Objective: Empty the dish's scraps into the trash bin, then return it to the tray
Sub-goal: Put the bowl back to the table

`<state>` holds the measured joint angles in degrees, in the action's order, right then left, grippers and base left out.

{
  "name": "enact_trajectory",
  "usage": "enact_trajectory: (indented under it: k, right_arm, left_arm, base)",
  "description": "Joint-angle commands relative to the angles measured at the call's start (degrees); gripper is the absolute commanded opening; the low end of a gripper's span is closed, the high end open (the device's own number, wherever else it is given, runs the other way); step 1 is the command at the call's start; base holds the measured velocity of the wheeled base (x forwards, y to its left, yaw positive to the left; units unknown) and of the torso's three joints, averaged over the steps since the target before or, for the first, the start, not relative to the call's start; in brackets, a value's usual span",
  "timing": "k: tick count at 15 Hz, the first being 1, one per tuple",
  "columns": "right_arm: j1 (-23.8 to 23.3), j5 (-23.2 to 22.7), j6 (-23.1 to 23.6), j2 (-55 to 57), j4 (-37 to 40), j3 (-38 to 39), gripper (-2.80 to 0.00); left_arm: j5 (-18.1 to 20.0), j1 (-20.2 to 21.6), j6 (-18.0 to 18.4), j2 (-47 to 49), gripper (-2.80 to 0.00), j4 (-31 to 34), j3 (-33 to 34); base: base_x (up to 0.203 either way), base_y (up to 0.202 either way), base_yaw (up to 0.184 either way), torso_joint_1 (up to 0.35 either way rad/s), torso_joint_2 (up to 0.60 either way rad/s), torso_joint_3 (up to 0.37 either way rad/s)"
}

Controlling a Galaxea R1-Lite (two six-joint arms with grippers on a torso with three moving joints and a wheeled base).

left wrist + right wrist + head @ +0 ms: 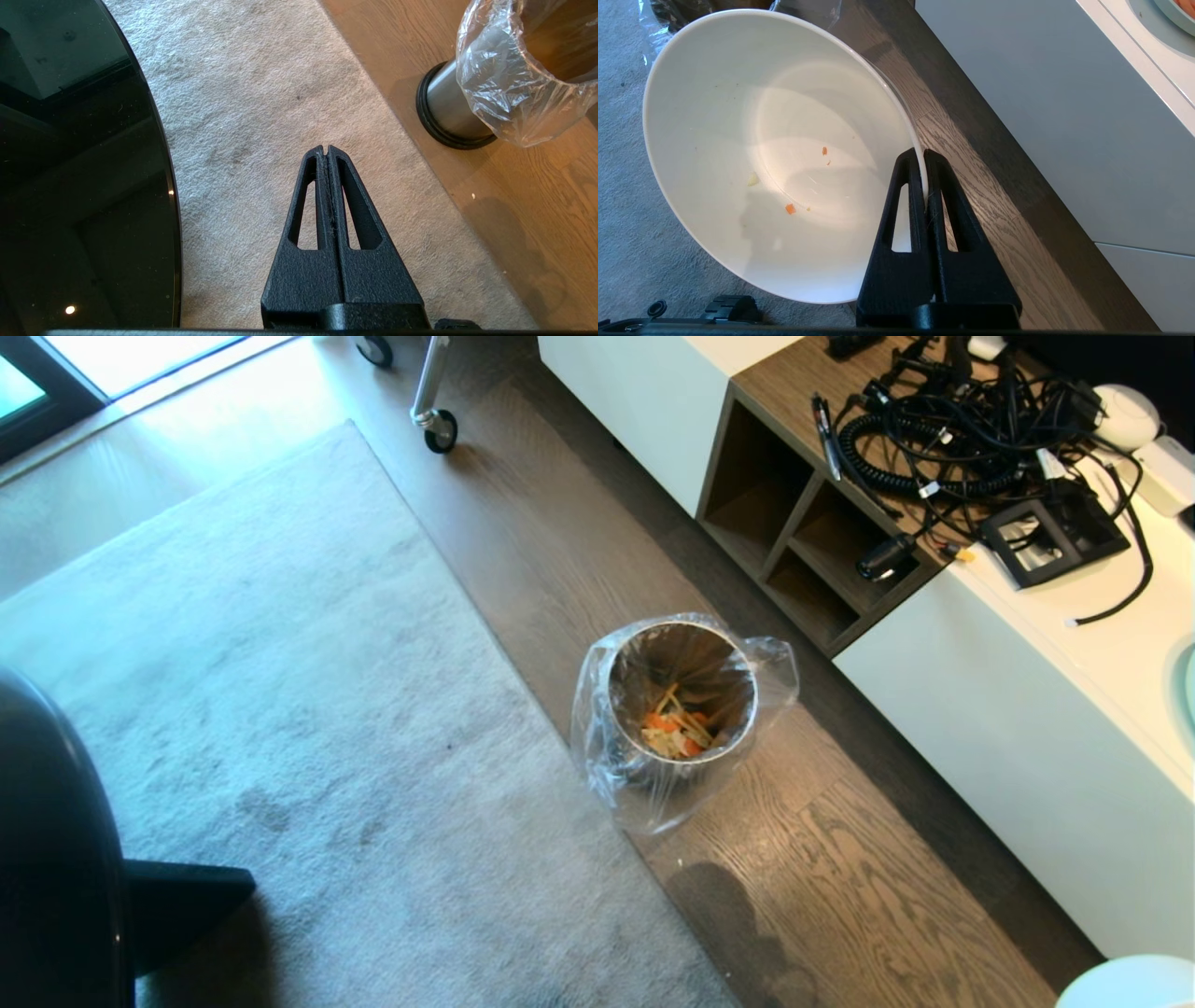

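A pale grey rectangular rug (280, 709) covers the dark wood-plank floor (840, 896). Beyond the rug's far edge stands a low white cabinet (1008, 728) with open wooden cubbies (794, 532); tangled black cables (952, 429) lie on top.

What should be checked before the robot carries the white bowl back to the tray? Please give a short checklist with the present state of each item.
1. Grip on the dish: the right gripper pinches its rim between shut fingers. Ok.
2. Dish emptied: only a few tiny crumbs stick inside. Ok.
3. Scraps in the trash bin: orange and yellow pieces lie at its bottom, only a couple of tiny bits seen on the floor nearby. Ok.
4. Left gripper: shut, holding nothing, above the rug and away from the bin. Ok.
5. Tray location: it appears in no view. Cannot tell.
6. Path along the white cabinet: the dish hangs close beside it. Cannot tell.
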<state>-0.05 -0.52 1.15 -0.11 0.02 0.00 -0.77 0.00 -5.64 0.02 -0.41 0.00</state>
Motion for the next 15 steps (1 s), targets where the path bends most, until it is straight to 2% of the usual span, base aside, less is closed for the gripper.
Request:
enact_trajectory:
  k: [1, 15]
  right_arm:
    - [0.02, 0.0, 0.05, 0.11, -0.02, 0.0, -2.8]
    - [0.03, 0.0, 0.0, 0.11, -0.02, 0.0, -2.8]
  left_arm:
    - [-0.02, 0.0, -0.07, -0.02, -2.8, -0.03, 0.0]
    - [-0.02, 0.0, -0.07, 0.06, -2.8, -0.03, 0.0]
  base:
    - [0.0, 0.0, 0.0, 0.0, 0.0, 0.0]
    - [0.0, 0.0, 0.0, 0.002, 0.0, 0.181]
